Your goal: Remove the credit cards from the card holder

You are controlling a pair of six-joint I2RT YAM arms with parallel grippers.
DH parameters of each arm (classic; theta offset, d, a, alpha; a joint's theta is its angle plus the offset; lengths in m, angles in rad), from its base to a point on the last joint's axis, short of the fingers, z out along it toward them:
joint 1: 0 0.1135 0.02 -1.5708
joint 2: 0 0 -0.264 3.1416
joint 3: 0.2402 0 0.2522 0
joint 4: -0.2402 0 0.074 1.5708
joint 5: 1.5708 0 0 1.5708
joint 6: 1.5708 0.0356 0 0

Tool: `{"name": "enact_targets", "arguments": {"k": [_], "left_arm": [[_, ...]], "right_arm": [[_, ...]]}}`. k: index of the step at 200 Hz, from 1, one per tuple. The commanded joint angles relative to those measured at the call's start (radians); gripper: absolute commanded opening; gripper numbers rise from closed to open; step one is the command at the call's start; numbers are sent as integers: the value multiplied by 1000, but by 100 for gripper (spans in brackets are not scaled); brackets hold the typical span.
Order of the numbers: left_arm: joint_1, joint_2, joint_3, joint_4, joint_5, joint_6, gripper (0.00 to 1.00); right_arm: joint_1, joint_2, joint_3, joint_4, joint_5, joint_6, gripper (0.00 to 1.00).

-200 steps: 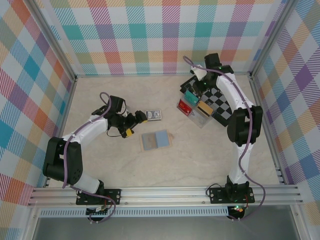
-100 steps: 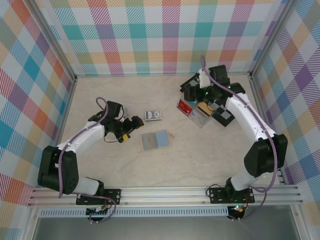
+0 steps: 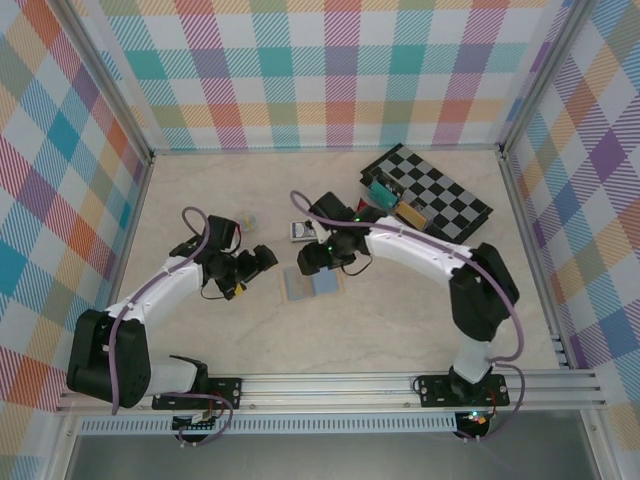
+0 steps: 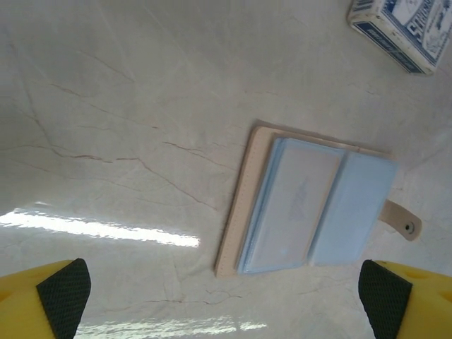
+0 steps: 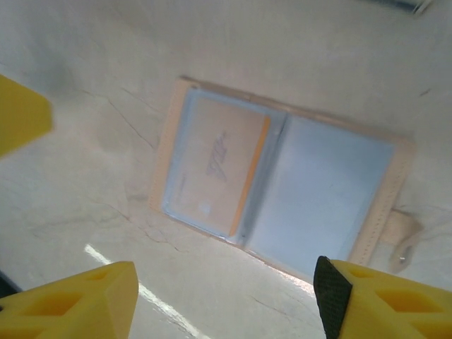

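Right arm has swung in from the back corner.
My right hand (image 3: 314, 262) hangs open and empty over the spread holder (image 5: 282, 183) mid-surface (image 3: 420, 310); left hand (image 3: 252, 268) is wide open, empty. The card (image 5: 215, 166) looks thin, light and slick: pinch its edge.

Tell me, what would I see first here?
The open wallet in the middle of the table, with an orange card tucked in one pocket. The right pincer hangs open above it, and the left pincer is open beside it. A checkerboard lies at the back right.
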Motion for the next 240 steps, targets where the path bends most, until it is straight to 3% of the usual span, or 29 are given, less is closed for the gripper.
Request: {"name": "enact_targets", "arguments": {"k": [1, 54, 135, 167, 200, 240], "left_arm": [[21, -24, -31, -27, -28, -9, 100], [26, -25, -42, -19, -36, -12, 100], [27, 13, -44, 51, 48, -18, 99], [27, 24, -58, 102, 90, -29, 88], [24, 42, -68, 145, 158, -31, 68], [10, 77, -79, 208, 227, -47, 52]], "right_arm": [[23, 75, 71, -50, 41, 44, 68], [44, 231, 151, -111, 100, 44, 70], [62, 345, 212, -170, 180, 27, 72], [62, 384, 225, -201, 218, 37, 71], [63, 412, 216, -209, 255, 58, 68], [62, 420, 199, -194, 246, 70, 64]]}}
